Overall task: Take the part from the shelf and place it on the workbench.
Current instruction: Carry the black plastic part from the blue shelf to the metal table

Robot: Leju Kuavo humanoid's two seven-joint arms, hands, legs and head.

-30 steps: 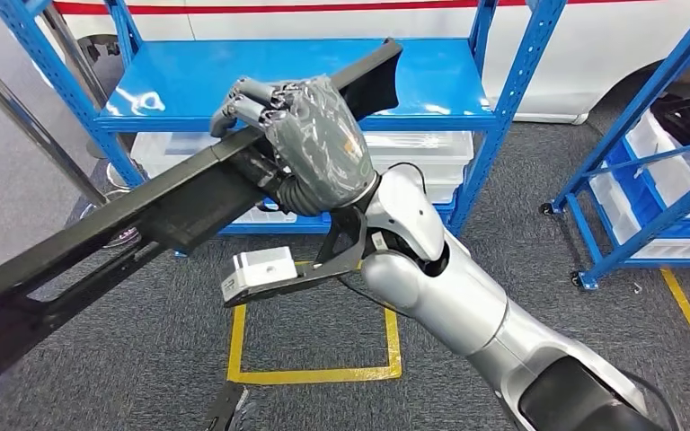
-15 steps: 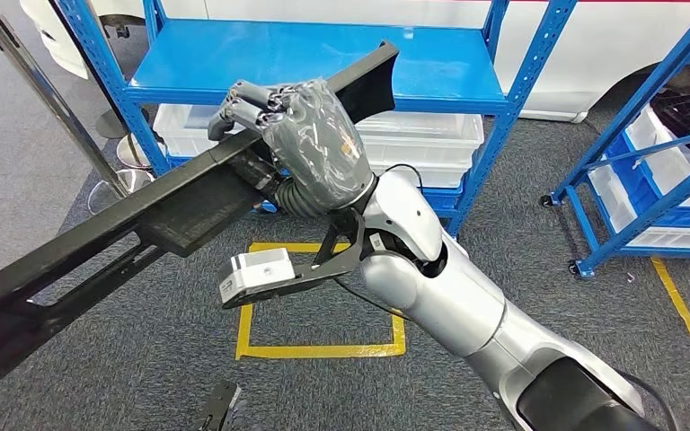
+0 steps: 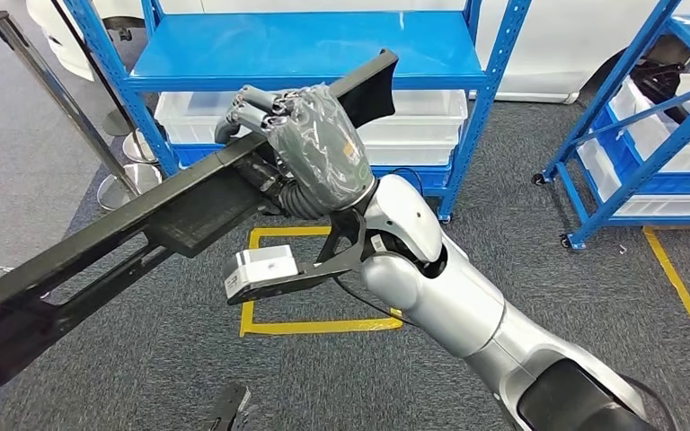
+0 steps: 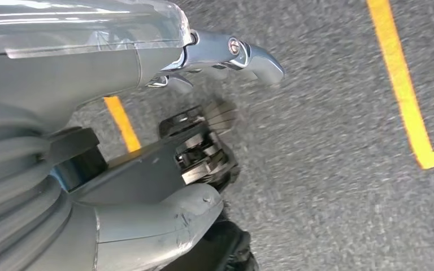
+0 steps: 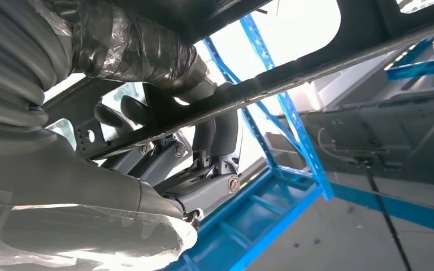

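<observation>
One long black part [image 3: 144,224], carried clear above the grey carpet in front of the blue shelf [image 3: 305,54], one end raised toward the shelf's bare top board, the other running down away from it. Stacked clear and blue bins [image 3: 418,121] on the shelf's lower level. One yellow floor square [image 3: 319,323] just before the shelf. Right hand [image 3: 310,148] wrapped tight over the part's bar, fingers [image 5: 217,138] curled around it. Left hand [image 4: 147,62] hanging over the carpet, fingers held away from the thumb, holding nothing.
</observation>
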